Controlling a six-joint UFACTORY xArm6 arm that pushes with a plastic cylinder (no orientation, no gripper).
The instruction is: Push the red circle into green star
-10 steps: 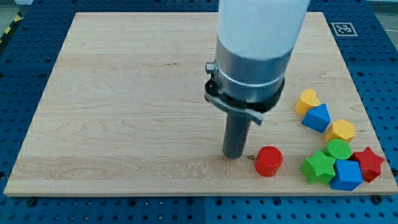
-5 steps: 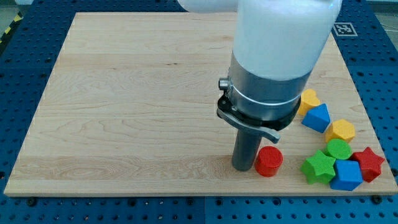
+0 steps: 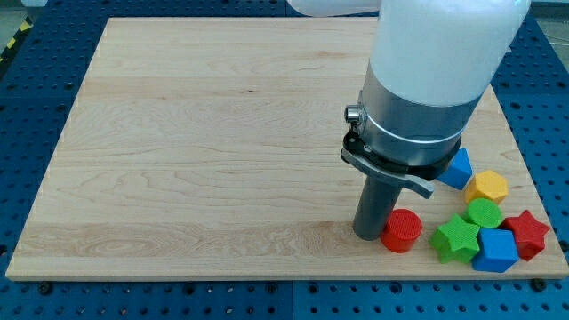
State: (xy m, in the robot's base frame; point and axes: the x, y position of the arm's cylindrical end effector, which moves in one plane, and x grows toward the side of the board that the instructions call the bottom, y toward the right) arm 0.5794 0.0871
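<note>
Wooden board [image 3: 178, 133] is holding everything — my tip [image 3: 371, 236], fingerless, grasping nothing, is touching the red circle [image 3: 402, 230] from the left. Contact is looking made, but a small gap to the green star [image 3: 455, 238] is remaining — the closing push is pending.

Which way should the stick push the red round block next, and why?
Probably keep sliding toward the view's right. My tip sits right against the left side of the red circle, and the green star lies just to its right with a small gap between them, so a short push that way should close it.
</note>
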